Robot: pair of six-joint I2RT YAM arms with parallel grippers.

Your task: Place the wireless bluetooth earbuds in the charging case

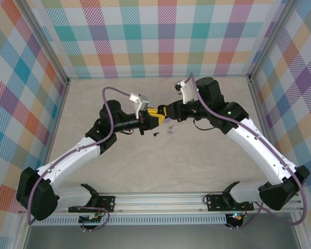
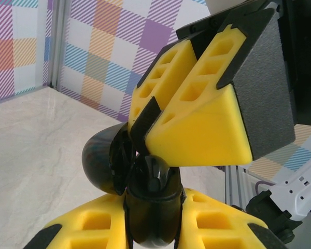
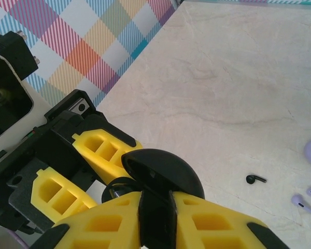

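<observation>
where they meet above the marbled surface [image 1: 197, 166], the left hand [image 2: 153, 207] and right hand [image 3: 156, 212] each clamp narrow on the open black charging case [image 3: 163, 168]; a black earbud [image 3: 255, 179] and lavender earbuds [image 3: 303, 202] lie on it near the middle.

Left claw [image 1: 155, 118], right claw [image 1: 163, 111]: clamped, tip-to-tip
</observation>
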